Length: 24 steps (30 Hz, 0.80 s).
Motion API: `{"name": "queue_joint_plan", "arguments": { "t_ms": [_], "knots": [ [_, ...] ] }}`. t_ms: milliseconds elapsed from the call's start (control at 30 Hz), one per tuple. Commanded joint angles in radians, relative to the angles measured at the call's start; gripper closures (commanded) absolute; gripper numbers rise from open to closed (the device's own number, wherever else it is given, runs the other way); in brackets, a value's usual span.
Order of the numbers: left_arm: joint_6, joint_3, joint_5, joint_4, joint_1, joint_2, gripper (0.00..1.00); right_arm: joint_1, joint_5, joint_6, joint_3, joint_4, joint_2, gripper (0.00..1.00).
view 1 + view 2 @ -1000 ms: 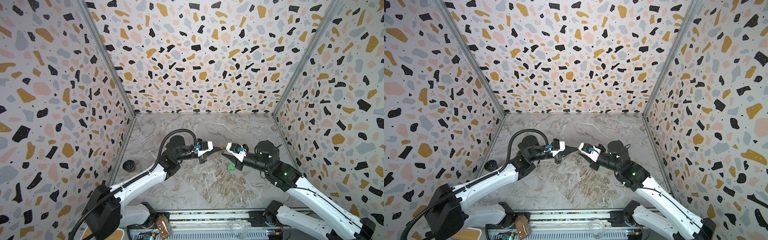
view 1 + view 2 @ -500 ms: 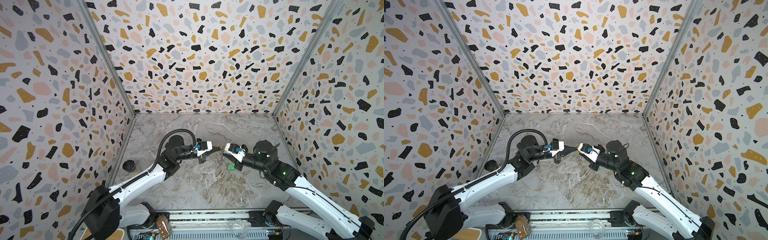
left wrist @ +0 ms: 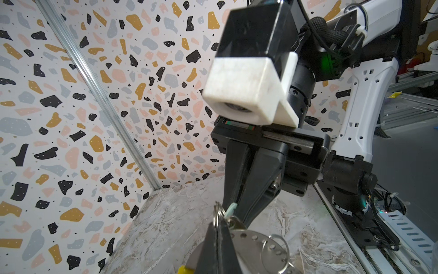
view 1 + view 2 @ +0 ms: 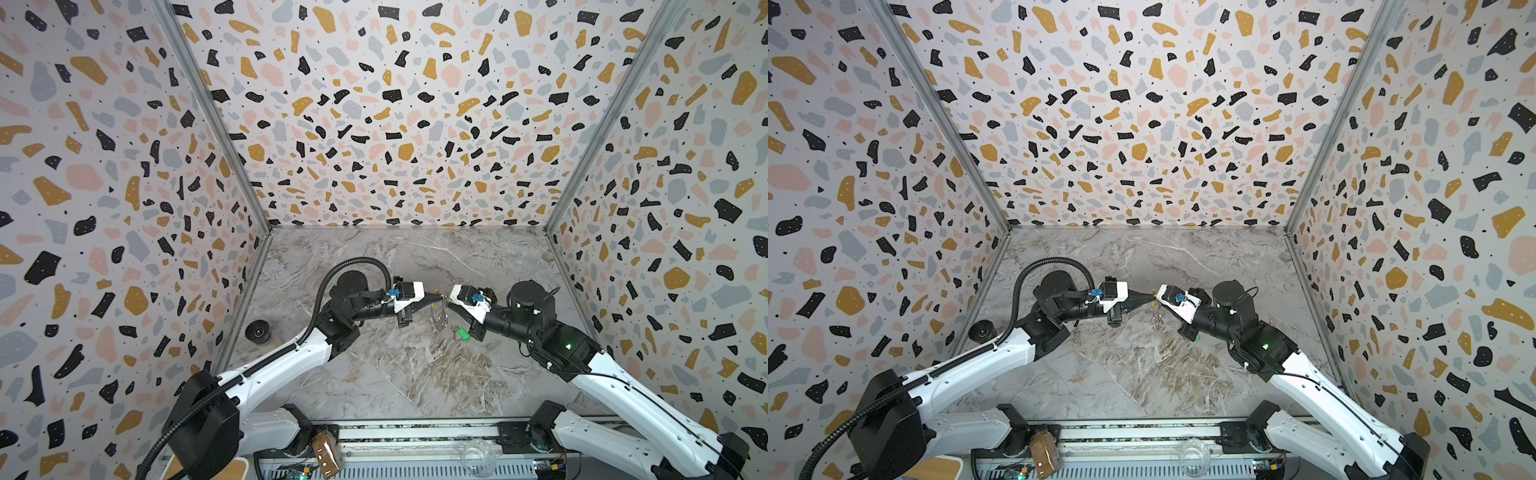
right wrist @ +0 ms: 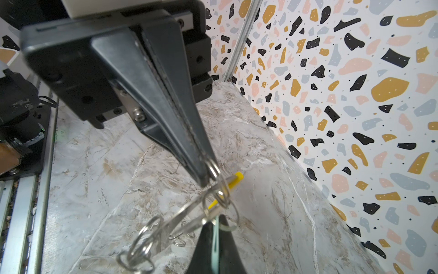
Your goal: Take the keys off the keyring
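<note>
In both top views my grippers meet tip to tip above the middle of the floor. The left gripper (image 4: 436,296) (image 3: 217,221) is shut on the keyring (image 3: 251,237), pinching a small split ring at its dotted rim, close to the yellow sleeve (image 3: 184,269) (image 5: 234,178). The hoop hangs below the tips (image 4: 439,318). The right gripper (image 4: 448,300) (image 5: 215,220) is shut on the pale mint tag (image 5: 215,244) (image 3: 231,208) of one key; that key's metal part is hidden. The green-tagged key (image 4: 462,334) lies loose on the floor under the right wrist.
Other small split rings (image 5: 138,250) dangle from the hoop. A dark roll (image 4: 257,331) stands by the left wall. A brown-filled jar (image 4: 326,451) and a clear glass jar (image 4: 478,457) sit on the front rail. Patterned walls enclose three sides.
The right gripper has stayed close to the left gripper's tip and its jaws have shut on the pale tag. The left arm has stayed still, holding the ring.
</note>
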Motion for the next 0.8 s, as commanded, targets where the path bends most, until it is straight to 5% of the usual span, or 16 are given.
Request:
{"name": "queue_joint_plan", "arguments": {
  "t_ms": [0,567,767],
  "knots": [
    [-0.039,-0.007,-0.008,0.122,0.008,-0.022,1.0,0.002,0.017,0.006,-0.006,0.0,-0.015,0.95],
    [-0.183,-0.048,0.005,0.314,0.022,0.016,1.0,0.004,-0.037,-0.028,-0.008,-0.013,0.048,0.97],
    [-0.182,-0.048,0.005,0.304,0.022,0.016,1.0,0.003,-0.016,-0.051,0.009,-0.044,0.033,0.9]
  ]
}}
